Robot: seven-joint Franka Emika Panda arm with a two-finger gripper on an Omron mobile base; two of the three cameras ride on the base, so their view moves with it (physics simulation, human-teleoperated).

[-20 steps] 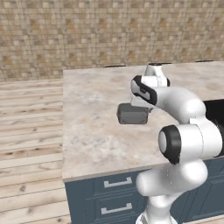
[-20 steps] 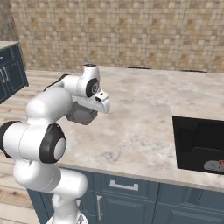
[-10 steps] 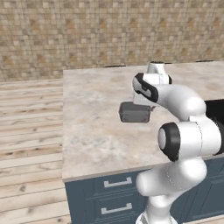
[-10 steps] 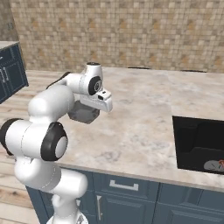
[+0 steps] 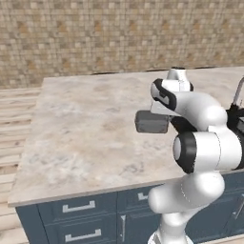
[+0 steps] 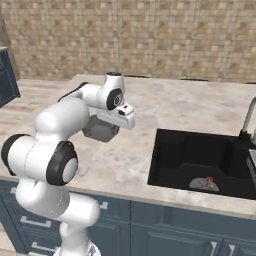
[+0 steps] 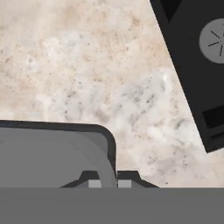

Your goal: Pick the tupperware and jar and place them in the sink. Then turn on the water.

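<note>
**Tupperware held above the bench, sink off to the arm's right**

The arm rises from the base, folds at a dark elbow joint low and near the cameras, then reaches forward and up over the marble bench (image 5: 86,138), with the wrist turned so the hand points down at the surface. In the right base view the white hand block sits just under the round wrist joint, and the end effector (image 6: 113,126) hangs below it, mostly hidden by the hand itself.

The end effector (image 7: 107,181) is clenched on the tupperware (image 7: 48,155): in the hand view its two dark fingertips (image 7: 89,178) stand on either side of the box's thin wall at one rounded corner, one inside the rim and one outside. The tupperware (image 5: 151,122) is a grey rectangular box seen side-on in the left base view, level, just beside the hand. In the right base view the tupperware (image 6: 101,129) shows below and behind the hand, over the bench; whether it is clear of the surface I cannot tell for sure.

The sink (image 6: 172,155) is a black recessed basin set in the bench to the arm's right, apart from the box. Its dark edge and a round grey drain (image 7: 214,40) cross the upper right corner of the hand view. A curved silver tap (image 6: 248,115) stands at the basin's far right side.
</note>
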